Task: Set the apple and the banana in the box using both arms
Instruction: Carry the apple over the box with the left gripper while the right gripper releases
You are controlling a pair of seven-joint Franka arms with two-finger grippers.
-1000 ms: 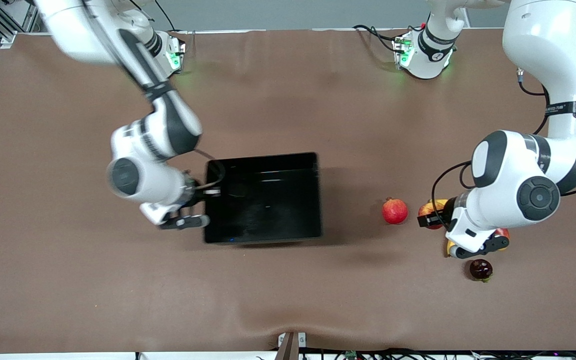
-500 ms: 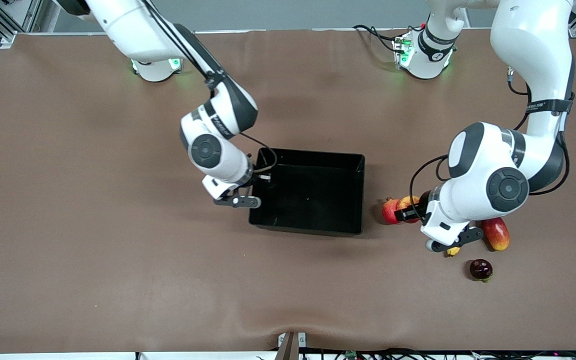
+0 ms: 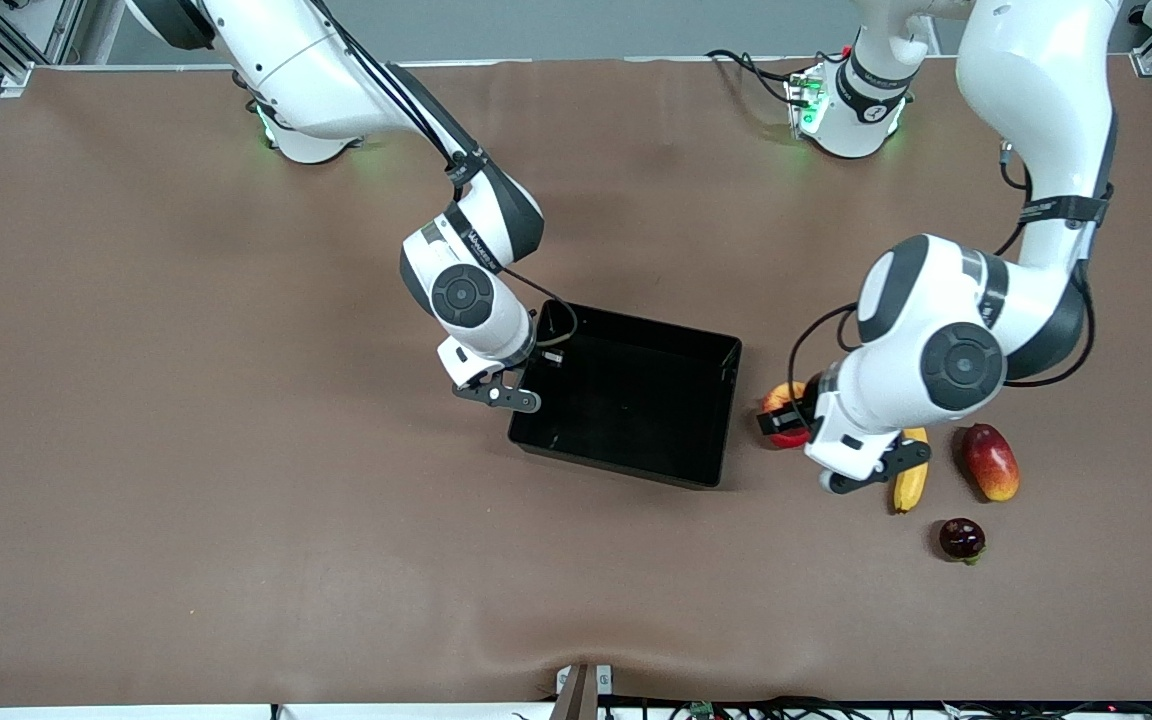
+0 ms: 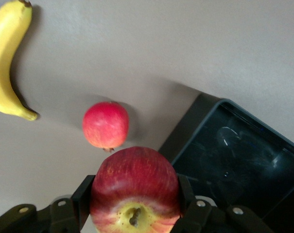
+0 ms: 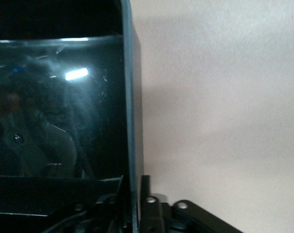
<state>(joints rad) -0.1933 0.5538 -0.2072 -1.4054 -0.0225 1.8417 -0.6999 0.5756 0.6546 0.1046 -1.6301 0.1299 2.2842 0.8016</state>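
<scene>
My left gripper (image 3: 784,414) is shut on the apple (image 3: 785,397), red with a yellow stem end, and holds it in the air beside the box's end wall, over the pomegranate. In the left wrist view the apple (image 4: 135,189) sits between the fingers (image 4: 83,196). The banana (image 3: 911,481) lies on the table under the left arm and also shows in the left wrist view (image 4: 8,53). The black box (image 3: 636,400) lies mid-table, empty, skewed. My right gripper (image 3: 526,375) is shut on the box's wall (image 5: 130,97) at the right arm's end.
A red pomegranate (image 4: 105,124) lies just outside the box's corner (image 4: 205,104). A red-yellow mango (image 3: 990,462) lies beside the banana. A dark round fruit (image 3: 962,538) lies nearer the front camera than both.
My right gripper has dragged the box toward the left arm's end of the table and turned it. My left gripper has carried the apple toward the box, uncovering the banana and mango.
</scene>
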